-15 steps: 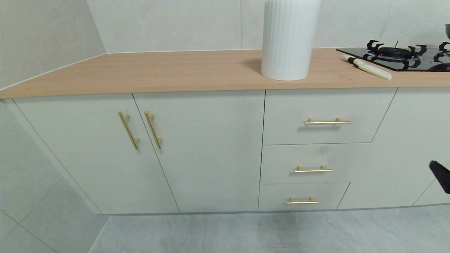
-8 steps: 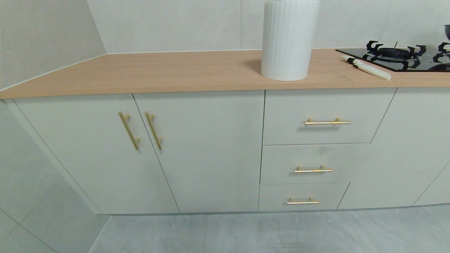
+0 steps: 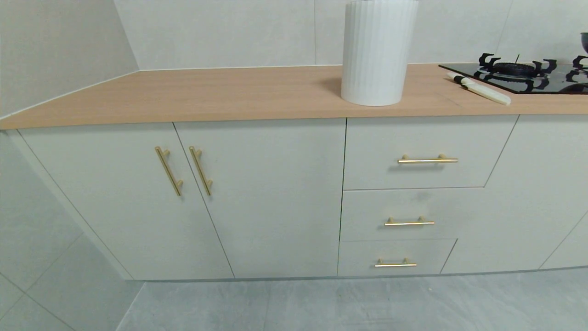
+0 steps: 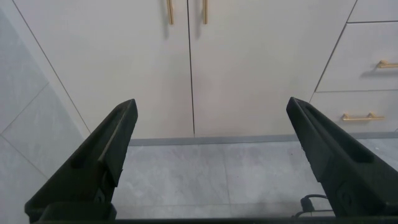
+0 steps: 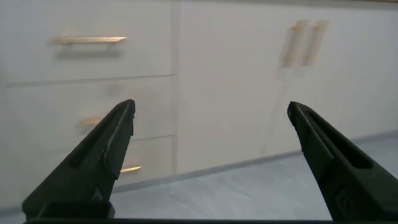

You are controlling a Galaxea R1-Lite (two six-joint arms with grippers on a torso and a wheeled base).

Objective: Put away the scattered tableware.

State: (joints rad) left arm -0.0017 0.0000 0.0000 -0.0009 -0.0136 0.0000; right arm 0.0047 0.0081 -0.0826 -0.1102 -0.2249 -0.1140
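A cream-bladed knife [image 3: 480, 88] with a dark handle lies on the wooden countertop [image 3: 220, 94], right beside the black gas hob [image 3: 528, 76]. A tall white ribbed container [image 3: 376, 50] stands on the counter left of the knife. My left gripper [image 4: 211, 107] is open and holds nothing; it hangs low over the floor, facing the double cabinet doors [image 4: 186, 62]. My right gripper [image 5: 211, 107] is also open and holds nothing; it faces the drawer stack [image 5: 87, 81], well below the counter.
Under the counter are two cabinet doors [image 3: 183, 193] with upright gold handles and three shut drawers [image 3: 413, 184] with gold bar handles. A tiled wall closes the left side. Grey tiled floor [image 3: 294, 303] lies in front of the cabinets.
A black part of my right arm that showed at the right edge of the head view one second ago has dropped out of that view. Nothing on the counter has moved.
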